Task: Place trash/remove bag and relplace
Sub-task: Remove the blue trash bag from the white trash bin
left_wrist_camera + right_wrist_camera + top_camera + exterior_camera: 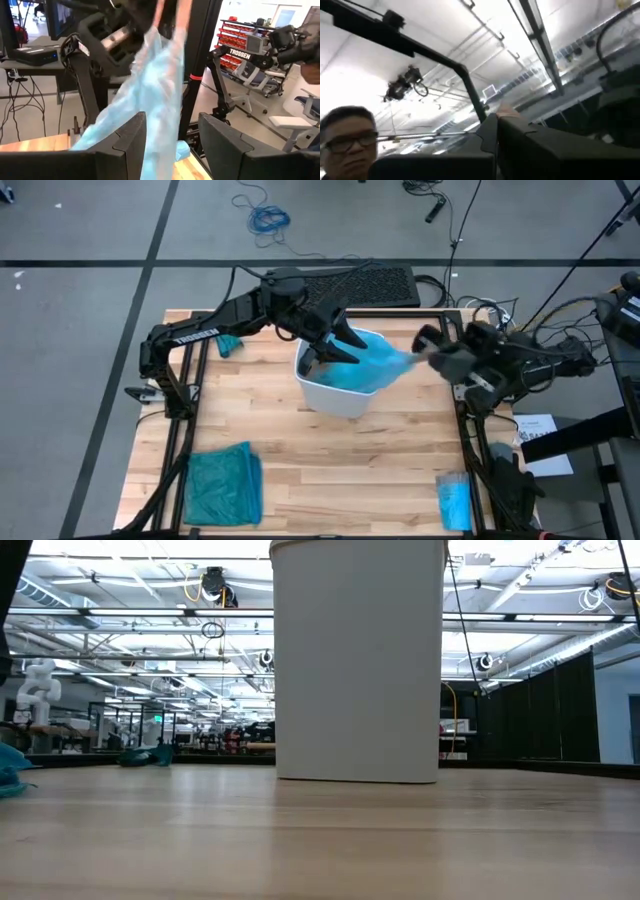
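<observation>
The white bin stands upright mid-table; it also stands in the middle of the low view. The pale sky-blue bag sits in it, and one corner is drawn out over the rim toward the table's right. My right gripper is shut on that corner, just right of the bin. My left gripper is open above the bin's mouth, and the bag rises between its fingers; I cannot tell whether they touch it. The trash is out of view. My right gripper pinches the bag's pulled-out end between its two fingers, coming from the table's right side. The bag stretches taut from the bin up to the fingers, and its lower part stays inside the bin.
A darker teal-green bag lies flat at the near left. A small folded blue packet lies at the near right. A small teal scrap lies at the far left. A person shows in the right wrist view.
</observation>
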`<act>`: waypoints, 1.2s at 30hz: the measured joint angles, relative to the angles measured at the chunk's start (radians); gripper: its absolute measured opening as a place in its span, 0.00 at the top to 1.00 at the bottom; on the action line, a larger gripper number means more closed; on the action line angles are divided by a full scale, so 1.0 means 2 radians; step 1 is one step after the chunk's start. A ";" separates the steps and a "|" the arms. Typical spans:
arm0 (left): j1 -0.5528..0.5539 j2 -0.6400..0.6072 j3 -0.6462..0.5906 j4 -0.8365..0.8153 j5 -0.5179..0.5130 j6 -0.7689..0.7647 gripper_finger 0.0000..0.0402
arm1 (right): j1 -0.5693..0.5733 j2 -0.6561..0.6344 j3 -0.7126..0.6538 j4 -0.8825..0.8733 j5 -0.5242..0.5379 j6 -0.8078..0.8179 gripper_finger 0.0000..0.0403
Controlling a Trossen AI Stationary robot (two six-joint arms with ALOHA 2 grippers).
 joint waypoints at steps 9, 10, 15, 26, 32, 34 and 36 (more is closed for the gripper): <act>0.001 0.000 0.000 0.012 0.000 -0.007 0.56 | -0.008 0.007 0.000 -0.006 0.001 0.024 1.00; 0.002 -0.002 0.001 0.008 0.000 -0.007 0.56 | -0.010 0.005 0.000 -0.017 0.009 0.031 1.00; 0.035 -0.027 0.015 -0.108 -0.043 -0.007 0.57 | -0.009 0.014 -0.004 -0.060 0.014 0.045 1.00; 0.154 -0.025 0.015 -0.400 -0.001 0.076 0.63 | -0.018 0.009 -0.001 -0.058 0.061 0.053 0.96; 0.140 -0.023 0.015 -0.441 -0.077 0.190 0.63 | -0.021 0.010 -0.002 -0.047 0.060 0.047 0.77; 0.130 -0.023 0.015 -0.443 -0.104 0.208 0.63 | -0.021 0.008 -0.002 -0.036 0.060 0.052 0.70; 0.119 -0.023 0.015 -0.437 -0.127 0.220 0.63 | -0.022 0.007 -0.002 -0.038 0.056 0.062 0.63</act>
